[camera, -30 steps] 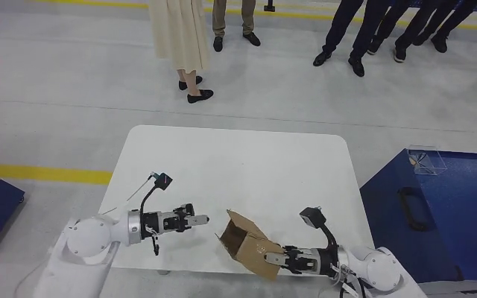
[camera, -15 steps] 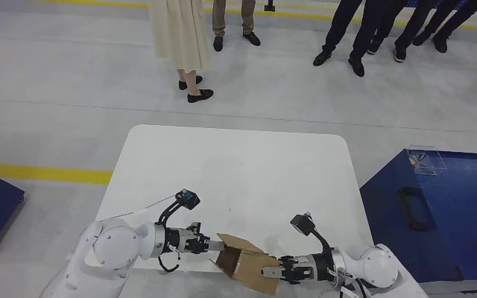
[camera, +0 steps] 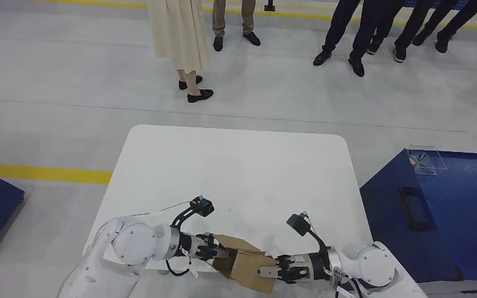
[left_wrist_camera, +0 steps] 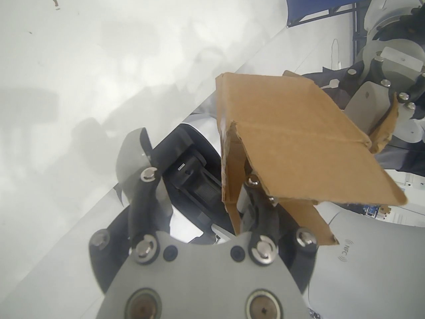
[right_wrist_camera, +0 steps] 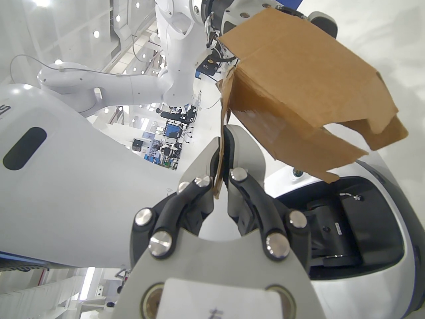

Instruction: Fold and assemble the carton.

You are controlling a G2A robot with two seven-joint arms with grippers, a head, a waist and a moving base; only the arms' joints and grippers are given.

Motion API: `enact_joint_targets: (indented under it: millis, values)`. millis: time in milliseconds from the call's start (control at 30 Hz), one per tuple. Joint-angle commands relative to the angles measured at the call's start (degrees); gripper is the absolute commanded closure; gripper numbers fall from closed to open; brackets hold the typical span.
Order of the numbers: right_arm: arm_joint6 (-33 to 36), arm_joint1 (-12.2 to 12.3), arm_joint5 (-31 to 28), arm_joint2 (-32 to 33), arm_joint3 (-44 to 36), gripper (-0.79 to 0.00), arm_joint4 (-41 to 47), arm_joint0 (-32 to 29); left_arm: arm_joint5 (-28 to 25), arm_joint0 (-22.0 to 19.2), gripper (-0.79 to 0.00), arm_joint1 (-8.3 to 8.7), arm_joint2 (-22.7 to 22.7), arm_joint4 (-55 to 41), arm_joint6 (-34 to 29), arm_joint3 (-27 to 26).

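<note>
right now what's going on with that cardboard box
Two robot arms are working on a brown carton at the near edge of the table. The right gripper is clamped on one flap of the carton and holds it. The left gripper is open at the carton's opposite, open end, with a side flap between its fingers but not gripped. The carton is only partly folded, and its end flaps stand loose.

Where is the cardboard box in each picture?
Top view: carton at the near edge of the table.
Left wrist view: carton, its edge inside the open left gripper.
Right wrist view: carton, its flap pinched in the right gripper.
Shared landmark: the white table.
</note>
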Motion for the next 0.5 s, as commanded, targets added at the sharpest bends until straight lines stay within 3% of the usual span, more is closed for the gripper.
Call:
enact_joint_targets:
  millis: [0, 267, 300, 333, 467]
  values:
    - [-0.16, 0.06, 0.04, -0.06, -0.08, 0.0, -0.08, 0.07, 0.1, -0.46, 0.0, 0.02, 0.72, -0.03, -0.2, 0.52]
    - [-0.6, 0.26, 0.07, -0.08, 0.28, 0.0, -0.09, 0.72, 0.3, -1.73, 0.0, -0.03, 1.79, -3.27, 1.58, 1.79]
    - [-1.08, 0.29, 0.19, 0.14, 0.53, -0.314, -0.02, 0.76, 0.35, -1.81, 0.0, -0.01, 1.71, -4.03, 1.65, 1.99]
    - [-2.77, 0.29, 0.18, 0.82, 0.89, -0.785, 0.22, 0.88, 0.47, -1.9, 0.0, 0.03, 1.52, -4.6, 1.81, 2.16]
    - [-10.03, 0.37, -2.12, 3.62, 0.73, -0.785, -4.1, -0.07, 2.2, -1.65, 0.0, 0.11, 0.11, -9.99, 2.87, 3.07]
